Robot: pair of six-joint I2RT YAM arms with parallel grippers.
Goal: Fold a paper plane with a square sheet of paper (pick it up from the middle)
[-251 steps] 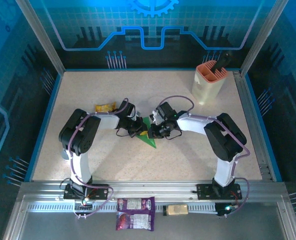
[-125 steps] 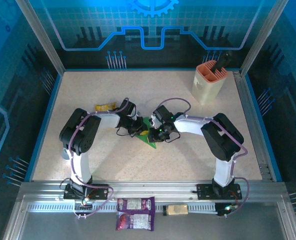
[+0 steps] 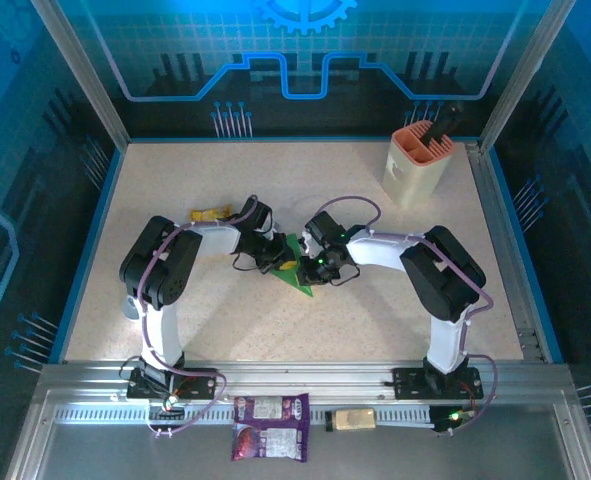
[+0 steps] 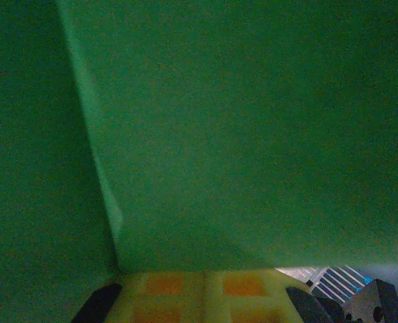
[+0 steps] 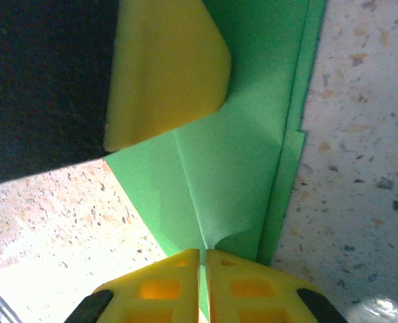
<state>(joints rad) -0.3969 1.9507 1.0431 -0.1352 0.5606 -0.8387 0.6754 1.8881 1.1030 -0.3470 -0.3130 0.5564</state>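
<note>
The square sheet of paper point(image 3: 303, 285) lies creased into a narrow green pointed shape at the table's middle, its tip toward the near edge. My left gripper point(image 3: 283, 263) is shut, its yellow fingertips point(image 4: 185, 289) down against the green paper point(image 4: 252, 134). One left finger point(image 5: 165, 67) rests on the sheet's far part. My right gripper point(image 3: 311, 268) meets it from the right. In the right wrist view the right gripper point(image 5: 203, 259) is slightly open around a curled-up flap of the paper point(image 5: 232, 155), with green showing in the thin gap. The layered edges lie on the right side.
A yellow snack packet point(image 3: 211, 214) lies behind the left arm. A beige holder with an orange rim point(image 3: 417, 165) stands at the back right with a dark item in it. A purple packet point(image 3: 270, 412) and a tan object point(image 3: 355, 419) sit on the front rail.
My right gripper and forearm have shifted slightly down and toward the near edge, still over the green paper. The left arm and the paper have stayed in place.
</note>
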